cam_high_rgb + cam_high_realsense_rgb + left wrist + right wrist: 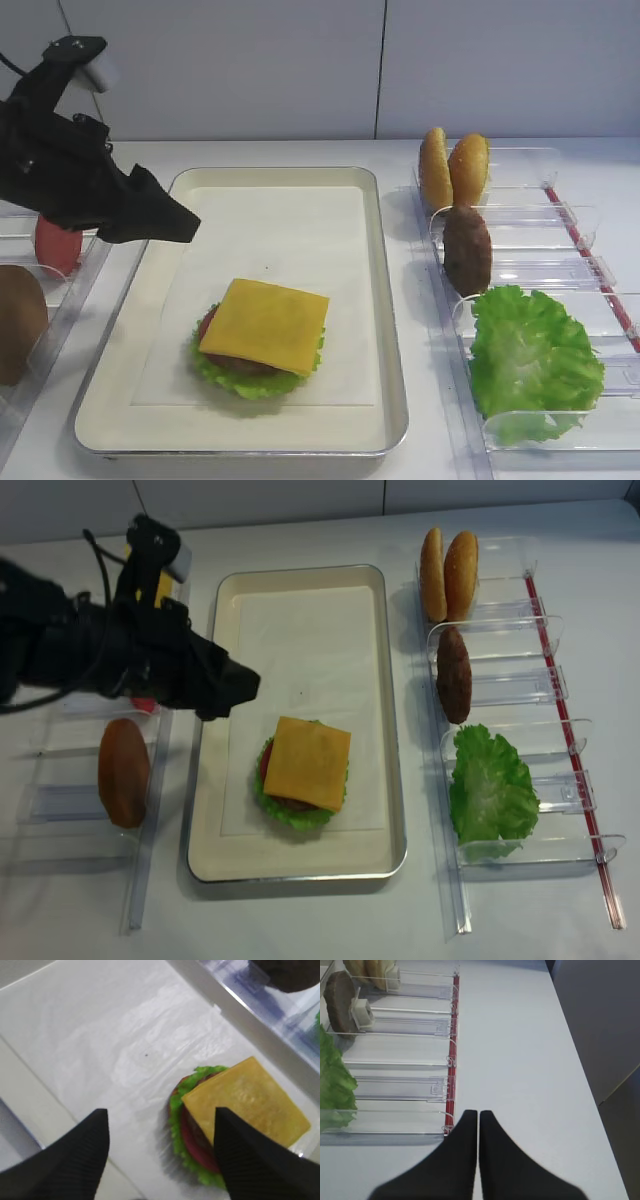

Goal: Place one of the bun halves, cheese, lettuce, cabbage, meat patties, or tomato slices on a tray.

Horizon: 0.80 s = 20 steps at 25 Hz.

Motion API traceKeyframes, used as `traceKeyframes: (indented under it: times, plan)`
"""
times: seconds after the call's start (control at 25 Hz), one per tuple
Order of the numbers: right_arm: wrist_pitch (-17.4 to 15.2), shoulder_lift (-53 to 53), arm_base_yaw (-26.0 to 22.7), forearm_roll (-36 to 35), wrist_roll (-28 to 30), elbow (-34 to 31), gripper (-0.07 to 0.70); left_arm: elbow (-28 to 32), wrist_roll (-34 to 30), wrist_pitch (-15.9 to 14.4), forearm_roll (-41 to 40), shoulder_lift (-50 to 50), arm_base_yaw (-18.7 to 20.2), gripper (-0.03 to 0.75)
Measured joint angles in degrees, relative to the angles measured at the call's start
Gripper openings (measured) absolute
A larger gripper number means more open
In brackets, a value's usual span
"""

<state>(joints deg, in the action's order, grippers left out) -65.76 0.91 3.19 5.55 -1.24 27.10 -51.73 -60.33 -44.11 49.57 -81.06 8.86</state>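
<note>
The cream tray (pixel 390 300) (pixel 395 730) holds a stack near its front. An orange cheese (pixel 265 325) (pixel 307 762) (pixel 245 1102) slice lies on top, over a tomato slice (pixel 195 1135) and ruffled lettuce (pixel 250 385). My left gripper (pixel 185 225) (pixel 245 690) (pixel 160 1112) hovers open and empty over the tray's left side, up-left of the stack. My right gripper (pixel 478 1112) is shut on nothing, over bare table right of the bins. It shows only in its own wrist view.
Clear bins on the right hold two bun halves (pixel 455 170) (pixel 447 575), a meat patty (pixel 467 250) (pixel 453 675) and lettuce leaves (pixel 530 360) (pixel 488 790). Left bins hold a bun half (pixel 123 772) and a red tomato slice (pixel 55 245), below my left arm.
</note>
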Motion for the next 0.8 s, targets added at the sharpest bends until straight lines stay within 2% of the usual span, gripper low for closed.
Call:
traceKeyframes:
  times: [0.16, 0.2, 0.28, 0.4, 0.56, 0.8]
  plan:
    - [0.0, 0.0, 0.0, 0.0, -0.1, 0.0, 0.413, -3.9, 10.4, -1.8, -13.5, -0.1, 0.0, 0.415]
    - [0.0, 0.0, 0.0, 0.0, -0.2, 0.0, 0.413, -5.0, 14.7, -2.4, -16.3, -0.1, 0.0, 0.415]
    - [0.0, 0.0, 0.0, 0.0, -0.3, 0.0, 0.413, -7.4, 29.4, -3.9, -23.8, -0.1, 0.0, 0.415]
    - [0.0, 0.0, 0.0, 0.0, -0.3, 0.0, 0.413, -11.3, 42.0, -8.1, -32.3, -0.1, -0.1, 0.414]
    - [0.0, 0.0, 0.0, 0.0, -0.3, 0.0, 0.413, -16.7, 49.4, -14.3, -39.5, -0.1, -0.3, 0.414]
    - [0.0, 0.0, 0.0, 0.0, -0.3, 0.0, 0.413, -23.0, 52.3, -21.7, -42.0, -0.1, -0.3, 0.414]
